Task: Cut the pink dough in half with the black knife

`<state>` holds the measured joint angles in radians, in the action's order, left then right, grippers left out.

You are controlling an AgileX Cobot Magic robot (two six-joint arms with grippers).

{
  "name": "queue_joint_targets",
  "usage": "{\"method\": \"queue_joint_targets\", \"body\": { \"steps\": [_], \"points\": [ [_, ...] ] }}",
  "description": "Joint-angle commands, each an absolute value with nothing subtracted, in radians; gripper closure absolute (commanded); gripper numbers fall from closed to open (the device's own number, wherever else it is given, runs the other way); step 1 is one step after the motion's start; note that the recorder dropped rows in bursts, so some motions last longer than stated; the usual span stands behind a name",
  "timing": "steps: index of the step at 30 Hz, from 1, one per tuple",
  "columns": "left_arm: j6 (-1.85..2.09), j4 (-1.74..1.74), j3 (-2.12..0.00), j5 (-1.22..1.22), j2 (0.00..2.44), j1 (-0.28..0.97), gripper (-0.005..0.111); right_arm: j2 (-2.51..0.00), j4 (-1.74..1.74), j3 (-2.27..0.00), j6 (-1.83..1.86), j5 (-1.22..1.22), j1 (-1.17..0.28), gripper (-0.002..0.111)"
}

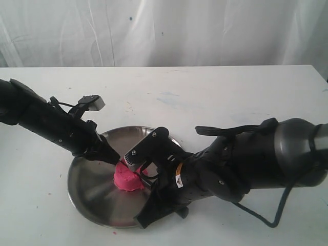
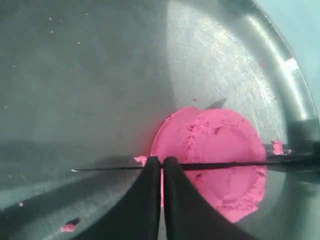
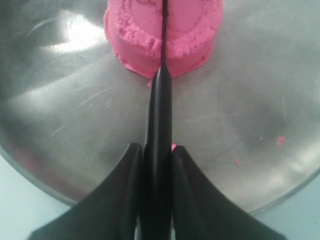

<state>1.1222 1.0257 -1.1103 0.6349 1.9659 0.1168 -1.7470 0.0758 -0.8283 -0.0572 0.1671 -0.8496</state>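
The pink dough (image 1: 128, 180) is a round puck on the steel plate (image 1: 89, 185). My right gripper (image 3: 156, 148) is shut on the handle of the black knife (image 3: 159, 107). The blade runs into the dough (image 3: 134, 31) along its middle. In the left wrist view the thin blade (image 2: 225, 164) lies straight across the dough (image 2: 220, 140), with its point sticking out past the edge. My left gripper (image 2: 161, 160) is shut, its tips touching the back of the blade at the dough's rim. In the exterior view the left gripper (image 1: 115, 158) meets the dough from the left.
Small pink crumbs (image 3: 280, 140) lie scattered on the plate (image 3: 240, 100), and one larger crumb (image 2: 276, 147) sits beside the dough. The plate stands on a white table (image 1: 205, 97) before a white curtain. A black cable (image 1: 266, 221) loops near the right arm.
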Motion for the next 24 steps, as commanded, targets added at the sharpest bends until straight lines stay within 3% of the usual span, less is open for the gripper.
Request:
{"method": "queue_joint_targets", "body": {
  "steps": [1,24],
  "points": [
    [1.119,1.031,-1.108,0.650,1.956,0.123,0.098,-1.748,0.081,-0.825,-0.048,0.149,-0.847,0.108],
    [1.119,1.023,-1.108,0.662,1.976,0.123,0.098,-1.708,0.080,-0.825,-0.048,0.162,-0.847,0.108]
  ]
}}
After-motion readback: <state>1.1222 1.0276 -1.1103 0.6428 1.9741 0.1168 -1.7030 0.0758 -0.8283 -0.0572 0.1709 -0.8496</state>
